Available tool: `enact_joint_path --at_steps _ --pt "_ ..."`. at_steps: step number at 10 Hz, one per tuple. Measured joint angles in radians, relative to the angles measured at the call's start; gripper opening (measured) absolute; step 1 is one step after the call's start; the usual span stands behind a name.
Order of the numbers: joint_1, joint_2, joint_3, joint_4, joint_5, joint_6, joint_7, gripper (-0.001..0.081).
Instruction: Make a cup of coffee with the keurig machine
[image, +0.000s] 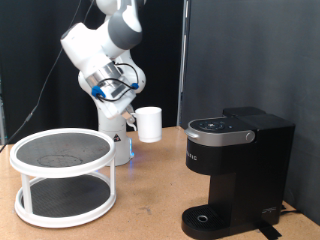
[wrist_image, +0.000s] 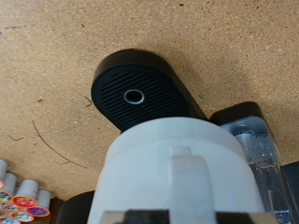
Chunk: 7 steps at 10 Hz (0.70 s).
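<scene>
Exterior view: pincer gripping cup midair, keurig machine at right

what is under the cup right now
Nothing touches it: the cup hangs in the air, carried by the gripper. Wrist view shows the keurig's drip base below; the cup's inside is hidden.

My hand hangs in the air at the exterior view's upper middle, gripping the small white cup by its handle side, so the cup sits upright and clear of the counter. Down at the exterior view's right stands the black keurig machine, its lid down and its round drip base bare near the bottom edge. The cup is up and to the left of the machine, apart from it. At the exterior view's left rests a white two-tier round stand.
</scene>
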Motion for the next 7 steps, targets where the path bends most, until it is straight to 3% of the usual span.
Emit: enact_joint_path --at_steps 3,5,7 --pt "0.027 0.026 0.026 -0.001 0.041 0.051 -0.033 0.0002" --pt "0.022 0.042 0.032 -0.002 0.000 0.043 0.017 0.0002" --pt "0.020 0.094 0.060 -0.001 -0.024 0.088 0.073 0.0002"
